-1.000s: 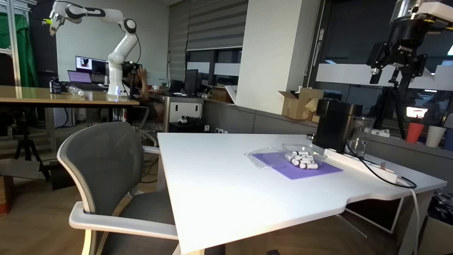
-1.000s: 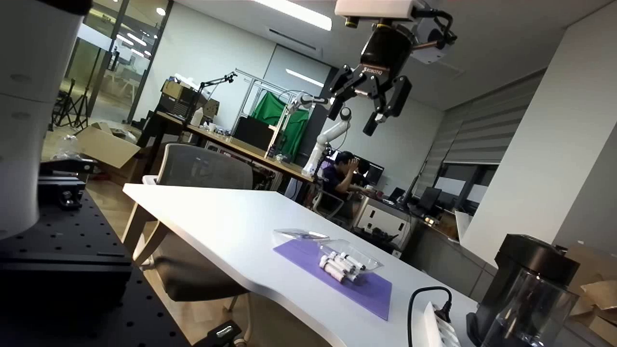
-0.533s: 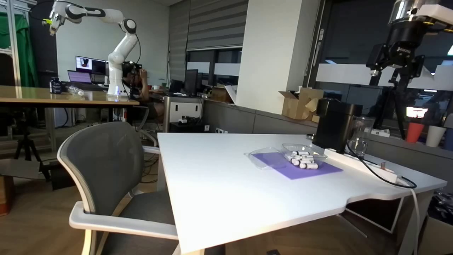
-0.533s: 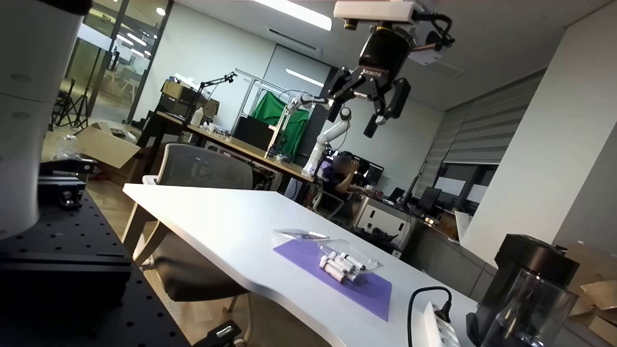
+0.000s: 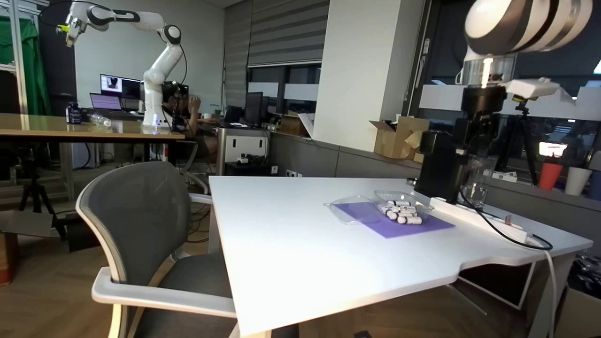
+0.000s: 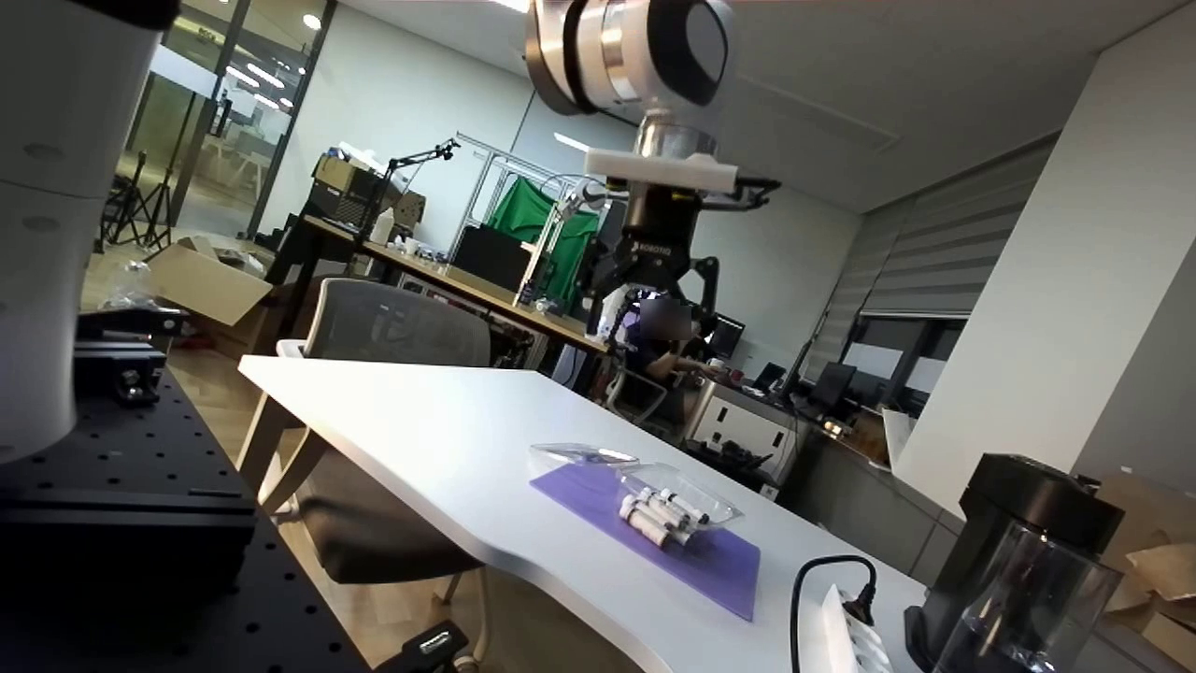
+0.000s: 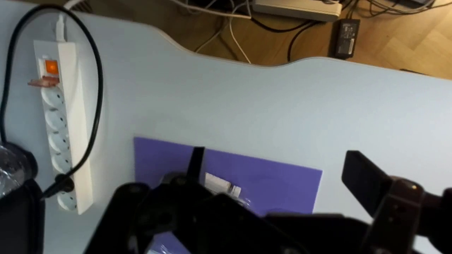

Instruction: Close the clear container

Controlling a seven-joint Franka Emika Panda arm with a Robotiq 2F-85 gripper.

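White table (image 5: 291, 263), notch in one edge. Clocking from the purple mat (image 5: 393, 231) in an exterior view: mat flat on the table, power strip (image 5: 453, 210) at 3 o'clock, black machine (image 5: 433, 171) upright at 1, clear vessel (image 5: 481, 191) just beside it, notch between 4 and 5. Black cable (image 7: 100, 84) loops over the strip; can't tell how much touches the table.

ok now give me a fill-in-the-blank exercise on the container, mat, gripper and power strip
The clear container has its lid ____, so it needs closing.
The mat partly beneath it is ____ in colour.
The gripper, its jaws apart, holds ____.
In the wrist view, the power strip has a switch coloured ____.

Missing words: open; purple; nothing; orange.
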